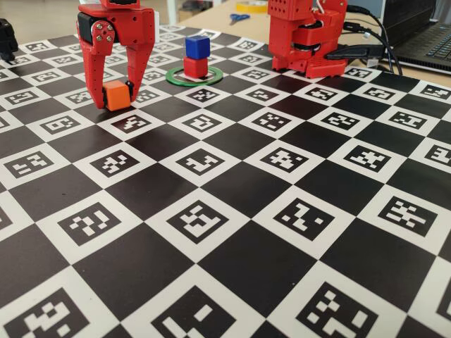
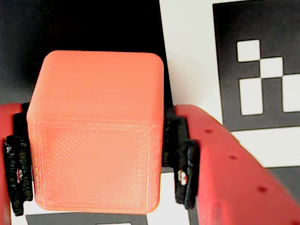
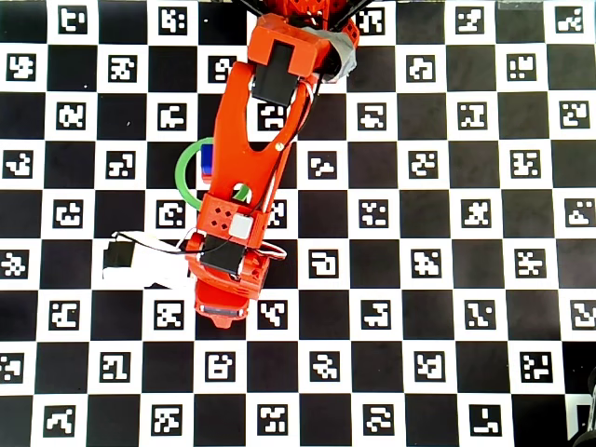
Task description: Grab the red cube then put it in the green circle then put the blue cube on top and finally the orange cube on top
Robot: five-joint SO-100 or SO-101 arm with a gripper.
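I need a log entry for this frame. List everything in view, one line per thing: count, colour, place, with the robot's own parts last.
orange cube: one, bright orange, between the gripper's fingers, low at the board, left of the ring in the fixed view.
blue cube: one, dark blue, on top of the red cube.
red cube: one, red, inside the green circle.
green circle: one, thin green ring, flat on the board.
checkered board: one, black and white squares with markers, covering the table.
scissors: one pair, blue handles, on the table behind the board.
laptop: one, dark, far right.
arm base: one, red, behind the board.
gripper: one, red, closed on the orange cube.
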